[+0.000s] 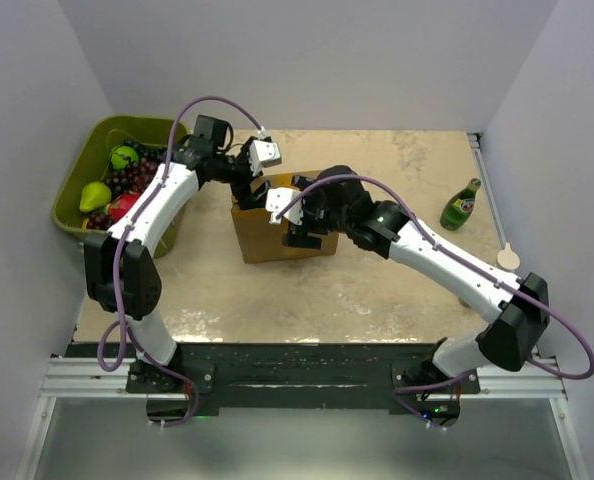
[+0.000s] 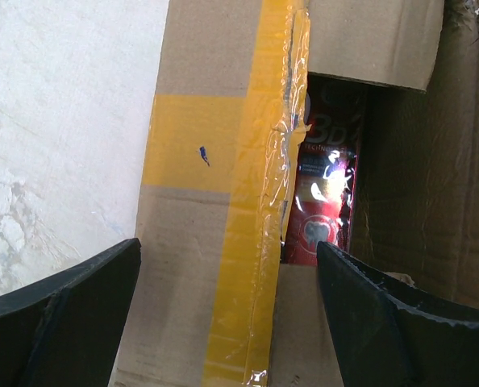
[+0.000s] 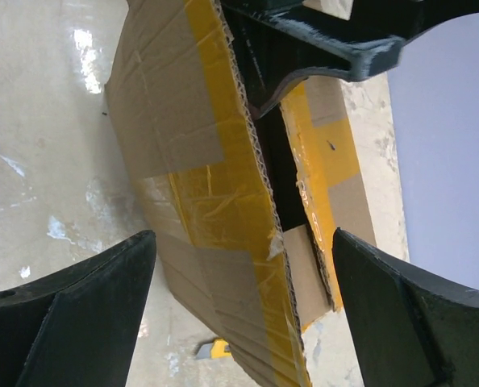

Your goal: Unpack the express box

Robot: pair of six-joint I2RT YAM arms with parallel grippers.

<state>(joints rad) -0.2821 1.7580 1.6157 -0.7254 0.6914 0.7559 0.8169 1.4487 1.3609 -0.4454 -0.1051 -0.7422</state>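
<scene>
The express box [image 1: 265, 240], brown cardboard with yellow tape, stands mid-table with its top flaps parted. My left gripper [image 1: 251, 188] hangs open over the box's far left top. In the left wrist view it [image 2: 227, 322] straddles a taped flap [image 2: 199, 161]. A red glossy package [image 2: 320, 201] shows through the gap inside. My right gripper [image 1: 299, 234] is open at the box's right side. In the right wrist view it [image 3: 243, 306] straddles a raised taped flap [image 3: 191, 161] without closing on it. The left gripper's black finger [image 3: 328, 40] shows above.
An olive-green bin [image 1: 95, 135] of fruit stands at the far left. A green bottle [image 1: 461, 205] stands at the right, with a pale-capped bottle near it. A small yellow-and-grey object [image 3: 211, 351] lies on the table beside the box.
</scene>
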